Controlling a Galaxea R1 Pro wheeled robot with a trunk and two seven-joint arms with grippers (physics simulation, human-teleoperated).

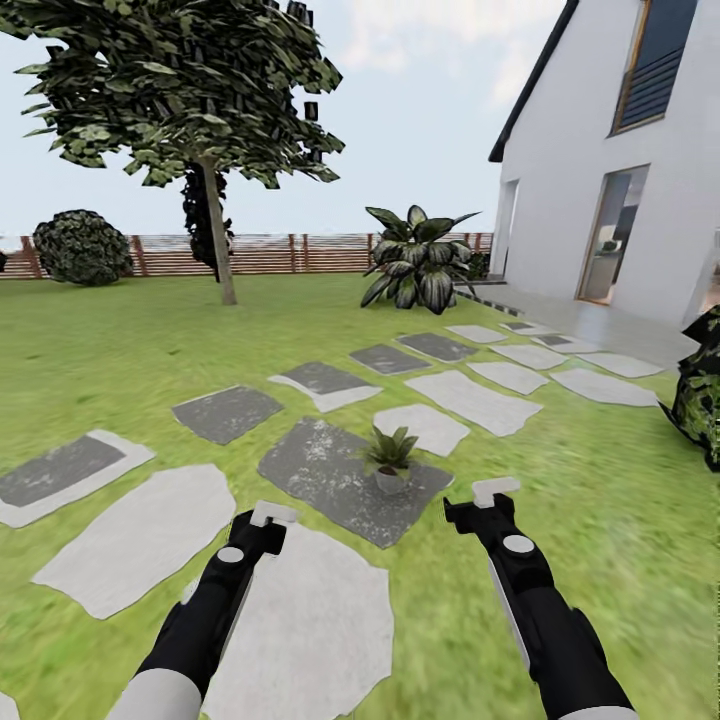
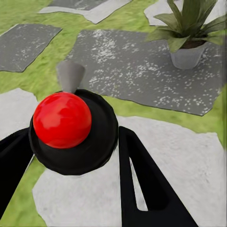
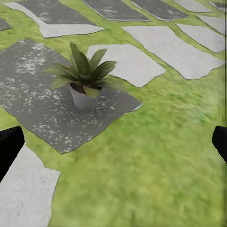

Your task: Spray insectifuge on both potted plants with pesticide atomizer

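A potted plant (image 1: 390, 452) with pointed green leaves stands in a small grey pot on a dark grey paving slab (image 1: 320, 470) speckled with whitish specks. My left gripper (image 1: 265, 518) hovers short of it, to its left. In the left wrist view its fingers (image 2: 142, 189) are shut on the pesticide atomizer (image 2: 71, 127), seen here as a round black body with a red ball and a grey nozzle that points ahead, to the left of the potted plant (image 2: 189, 28). My right gripper (image 1: 492, 492) is open and empty, just right of the pot. The potted plant (image 3: 85, 75) lies ahead of it. Whether specks lie on the leaves is too fine to tell.
Grey and white stepping stones (image 1: 470, 400) cross the lawn toward a white house (image 1: 620, 180). A tree (image 1: 215, 230), a big leafy plant (image 1: 418, 262) and a slatted fence (image 1: 260, 255) stand at the back. A dark bush (image 1: 700, 400) is at the right edge.
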